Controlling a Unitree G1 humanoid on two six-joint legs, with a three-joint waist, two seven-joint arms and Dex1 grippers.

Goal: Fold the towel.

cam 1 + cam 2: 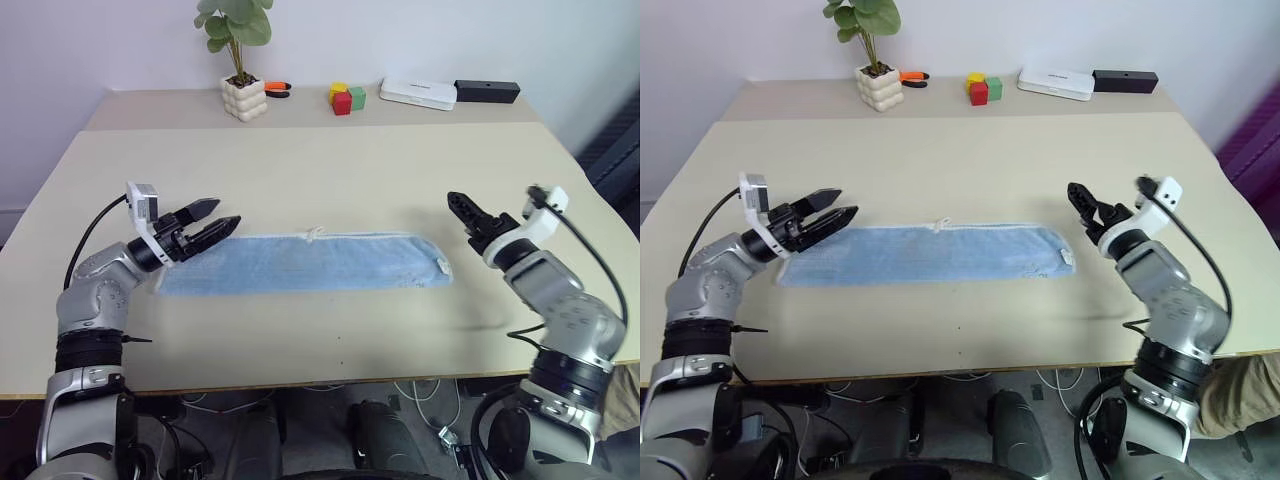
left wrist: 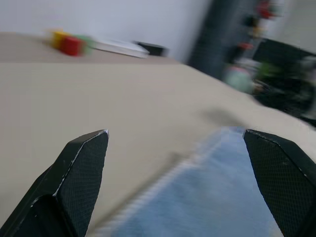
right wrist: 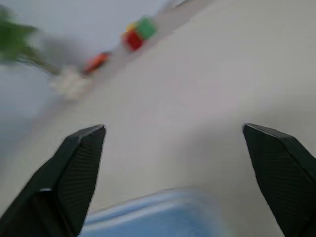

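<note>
The light blue towel (image 1: 300, 262) lies flat on the beige table (image 1: 330, 170) as a long narrow strip running left to right, with a small white tag at its right end. My left gripper (image 1: 226, 213) hovers open just above the towel's left end, pointing toward the middle; in the left wrist view its fingers (image 2: 84, 158) stand wide apart over the towel (image 2: 217, 197). Beyond the right end my right gripper (image 1: 458, 206) floats open above the table. The right wrist view has the towel's edge (image 3: 163, 212) below its spread fingers (image 3: 79, 163). Neither holds anything.
Along the table's back edge stand a potted plant (image 1: 244, 97), an orange tool (image 1: 277, 88), coloured blocks (image 1: 346, 98), a white box (image 1: 418, 93) and a black box (image 1: 487, 91). Cables hang under the table's front edge (image 1: 330, 385).
</note>
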